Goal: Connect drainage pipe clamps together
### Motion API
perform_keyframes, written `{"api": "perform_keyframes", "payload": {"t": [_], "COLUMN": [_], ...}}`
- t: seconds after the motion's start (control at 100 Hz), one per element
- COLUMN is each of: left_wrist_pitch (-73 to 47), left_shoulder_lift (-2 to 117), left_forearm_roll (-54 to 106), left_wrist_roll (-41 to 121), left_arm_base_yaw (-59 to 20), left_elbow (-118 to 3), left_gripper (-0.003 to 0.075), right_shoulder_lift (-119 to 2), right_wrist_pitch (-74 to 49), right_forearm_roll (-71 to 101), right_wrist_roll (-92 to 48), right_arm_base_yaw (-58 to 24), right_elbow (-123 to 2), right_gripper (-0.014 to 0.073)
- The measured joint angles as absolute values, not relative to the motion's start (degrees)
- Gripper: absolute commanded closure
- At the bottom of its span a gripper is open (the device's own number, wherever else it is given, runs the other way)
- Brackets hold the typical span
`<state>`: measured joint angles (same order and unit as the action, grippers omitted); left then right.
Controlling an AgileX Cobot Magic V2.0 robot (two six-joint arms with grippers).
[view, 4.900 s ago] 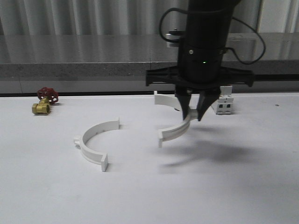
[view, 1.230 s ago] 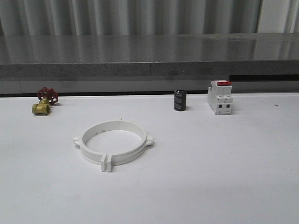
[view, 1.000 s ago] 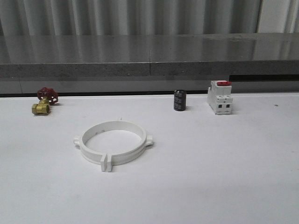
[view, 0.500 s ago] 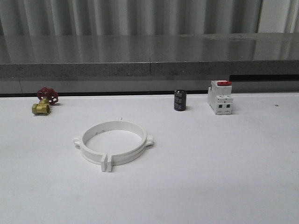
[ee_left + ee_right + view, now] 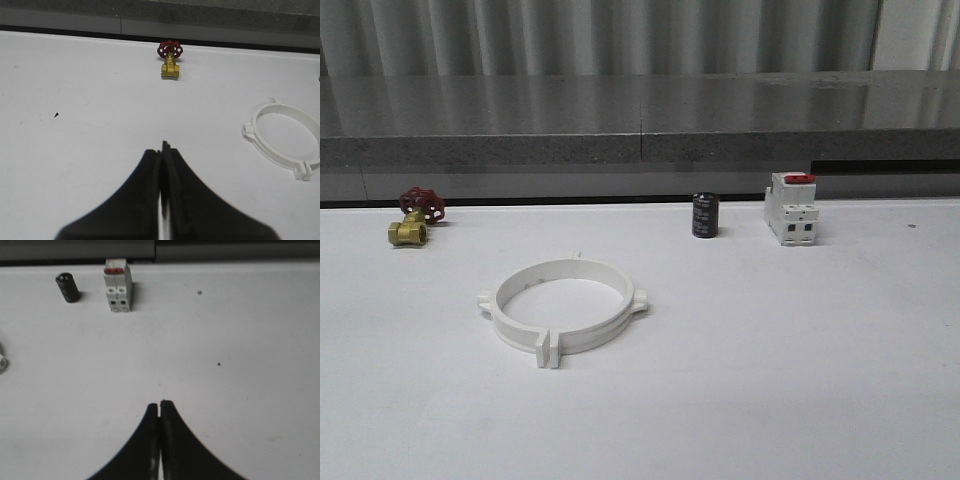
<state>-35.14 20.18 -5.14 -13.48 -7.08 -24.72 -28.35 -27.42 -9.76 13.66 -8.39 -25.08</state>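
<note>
The two pipe clamps lie joined as one ring on the white table, with the brass valve at its ten o'clock and the breaker at two o'clock. The left gripper and the right gripper are both pressed together, holding nothing.

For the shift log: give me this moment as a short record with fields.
clamps: two white drainage pipe clamps joined into one ring, flat on the table
left hand: shut, empty, above bare table
right hand: shut, empty
back row: brass valve, black cylinder, white breaker
task: looks done
</note>
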Motion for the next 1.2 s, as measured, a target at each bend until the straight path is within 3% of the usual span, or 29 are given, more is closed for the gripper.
{"api": "perform_keyframes", "payload": {"t": [0.42, 0.6, 1.2], "left_wrist_pitch": [-35.14, -35.14, -35.14], "left_shoulder_lift": [20.18, 20.18, 20.18], "left_forearm_roll": [-5.14, -5.14, -5.14], "left_wrist_roll": [-13.48, -13.48, -13.48], "left_arm_base_yaw": [-7.08, -7.08, -7.08], "left_elbow": [-24.72, -24.72, -24.72], "left_gripper": [0.0741, 0.0741, 0.0741], "right_shoulder_lift": [-6.30, -0.33, 0.62], "right_wrist_pitch": [-9.73, -5.80, -2.77], "right_forearm_roll": [1.37, 1.94, -1.22], "right_wrist_roll": [6.41, 5.84, 5.84], "right_arm_base_yaw": [1.69, 2.12, -1.76], "right_elbow": [-4.80, 0.92, 1.68], "right_gripper": [0.0661, 0.0661, 0.0661]}}
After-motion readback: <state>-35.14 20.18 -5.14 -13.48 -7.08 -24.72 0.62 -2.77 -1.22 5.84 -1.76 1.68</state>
